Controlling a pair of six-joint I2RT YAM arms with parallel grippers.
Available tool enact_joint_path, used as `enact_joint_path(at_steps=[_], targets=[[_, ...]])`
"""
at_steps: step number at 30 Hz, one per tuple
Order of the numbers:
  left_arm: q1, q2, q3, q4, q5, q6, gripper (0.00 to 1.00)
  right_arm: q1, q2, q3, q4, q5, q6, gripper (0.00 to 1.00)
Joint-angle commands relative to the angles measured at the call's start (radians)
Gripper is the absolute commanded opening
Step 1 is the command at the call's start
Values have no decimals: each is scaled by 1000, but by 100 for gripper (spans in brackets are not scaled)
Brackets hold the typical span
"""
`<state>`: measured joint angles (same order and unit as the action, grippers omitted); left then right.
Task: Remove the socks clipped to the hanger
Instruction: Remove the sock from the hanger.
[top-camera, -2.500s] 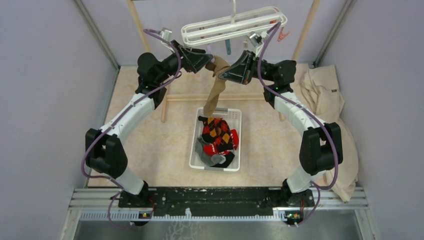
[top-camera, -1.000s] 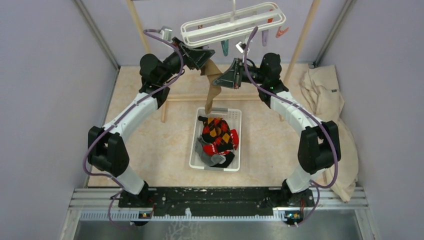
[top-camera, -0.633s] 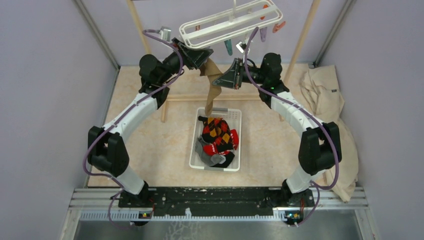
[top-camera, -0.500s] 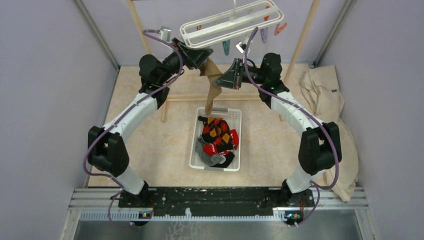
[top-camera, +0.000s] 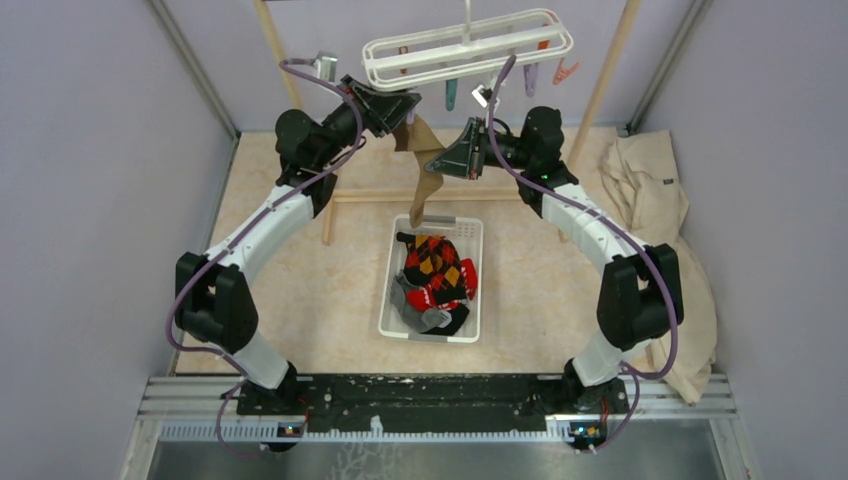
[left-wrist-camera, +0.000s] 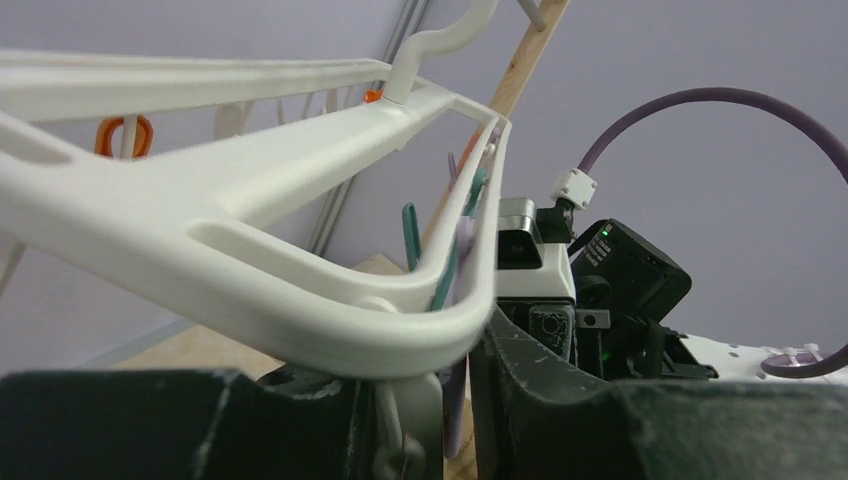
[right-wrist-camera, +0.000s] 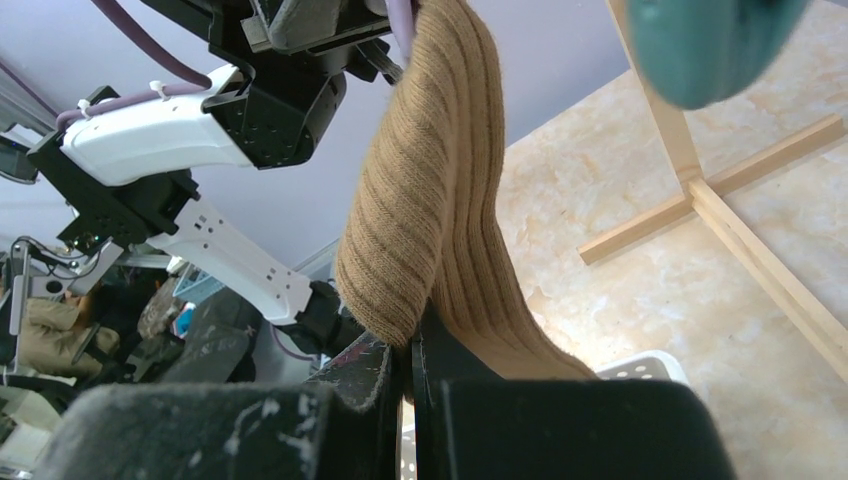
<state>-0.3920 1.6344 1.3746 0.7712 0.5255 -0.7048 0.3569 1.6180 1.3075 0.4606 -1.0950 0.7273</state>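
Overhead, the hanger (top-camera: 467, 48) hangs far and central. The left gripper (top-camera: 400, 108) sits just under its left end. The right gripper (top-camera: 440, 160) is clamped on a tan sock (top-camera: 428, 185) dangling above the white basket (top-camera: 393, 300) of other socks (top-camera: 437, 275).

Left wrist: 2 fingers (left-wrist-camera: 300, 420) flank a clip (left-wrist-camera: 410, 425) beneath the frame; whether they squeeze it I cannot tell.

Right wrist: the ribbed sock is pinched tight.

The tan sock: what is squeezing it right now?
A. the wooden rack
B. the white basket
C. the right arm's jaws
C: in the right wrist view, the tan sock is pinched between the right arm's jaws, which are shut on it.
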Motion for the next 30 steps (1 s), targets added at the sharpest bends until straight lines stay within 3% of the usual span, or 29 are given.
enact_joint_path(at_steps=[1,9,17,23,30], targets=[[4,-9,-3,43,11,-3,29,5,-58,-1,20,4,-25,0],[4,-4,6,34,6,-8,16,5,-56,-4,21,5,-26,0],[4,-5,5,35,8,-6,15,4,-58,-16,9,11,-35,0],[6,-12,-4,22,-4,-4,54,4,-83,-40,-29,24,-77,0],[7,-12,-6,20,-4,-4,64,3,-81,-32,-43,24,-85,0]])
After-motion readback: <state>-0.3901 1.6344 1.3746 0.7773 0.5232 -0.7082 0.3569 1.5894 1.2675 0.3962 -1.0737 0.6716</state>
